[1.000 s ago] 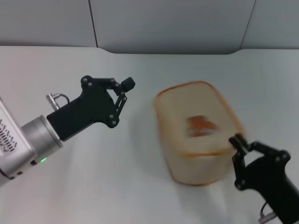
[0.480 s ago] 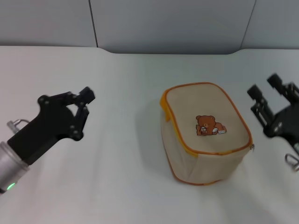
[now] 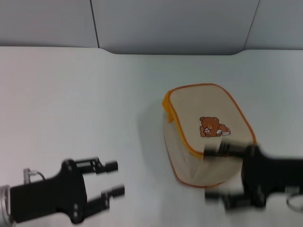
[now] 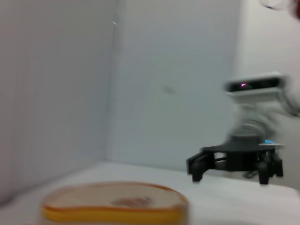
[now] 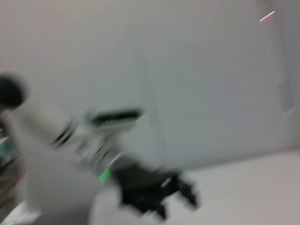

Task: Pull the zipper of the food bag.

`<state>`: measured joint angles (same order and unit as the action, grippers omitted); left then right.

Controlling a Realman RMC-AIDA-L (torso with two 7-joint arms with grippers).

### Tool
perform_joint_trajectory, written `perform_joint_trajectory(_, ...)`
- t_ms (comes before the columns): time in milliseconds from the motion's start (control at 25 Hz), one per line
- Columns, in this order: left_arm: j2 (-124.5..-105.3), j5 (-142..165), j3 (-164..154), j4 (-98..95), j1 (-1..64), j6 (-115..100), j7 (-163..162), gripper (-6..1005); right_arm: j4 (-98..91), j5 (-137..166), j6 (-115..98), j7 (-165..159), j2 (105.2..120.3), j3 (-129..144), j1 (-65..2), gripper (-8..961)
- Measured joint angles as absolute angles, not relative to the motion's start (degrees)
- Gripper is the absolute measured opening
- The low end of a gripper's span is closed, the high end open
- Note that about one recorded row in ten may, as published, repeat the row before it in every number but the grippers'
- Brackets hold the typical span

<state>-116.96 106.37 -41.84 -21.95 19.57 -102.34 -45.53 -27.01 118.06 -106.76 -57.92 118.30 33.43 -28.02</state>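
**Both grippers low and wide of the zip**

Plainly, the main risk is a grab in the wrong place. The bag (image 3: 208, 142) sits right of centre on the table (image 3: 94, 94), bear side up, orange piping round its top edge. The zipper should run along that edge, but its pull tab cannot be made out in any view, so a closing pinch could land on the piping or the fabric and drag the whole bag instead of the slider.

The right gripper (image 3: 215, 172) lies at the bag's near right corner, fingers spread apart, one finger (image 3: 222, 148) across the top edge and the other below the bag's front face; it holds nothing. If it shuts there, it would likely squeeze the soft wall and tip or slide the bag.

The left gripper (image 3: 113, 178) is low at the near left, well apart from the bag, fingers released and empty. With it that far off nothing steadies the bag, so any pull on the zip may simply haul the light pouch along the table.

Nothing else stands on the table near the bag; only the grey wall panels (image 3: 165, 23) rise behind it.
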Motion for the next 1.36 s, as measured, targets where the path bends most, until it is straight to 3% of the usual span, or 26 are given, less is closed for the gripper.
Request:
perform_joint_trajectory(160, -117.23, 110.46, -43.04, -23.6, 19.78, -102.19, -47.4, 409, -29.92, 121.84, -107.01, -58.17, 118.99, 40.47, -28.04, 804)
perform_joint_trajectory(720, -117.71, 111.74, -43.25, -24.42, 20.22, -102.56, -47.45, 829, -30.14, 121.92, -106.8, -57.71, 119.09, 40.42, -27.38, 849)
perform_joint_trajectory(1360, -117.96, 111.8, -43.84, -24.44, 20.15, -102.66, -46.92, 829, -30.33, 121.48, -106.7, -57.65, 119.09, 40.32, -27.24, 849)
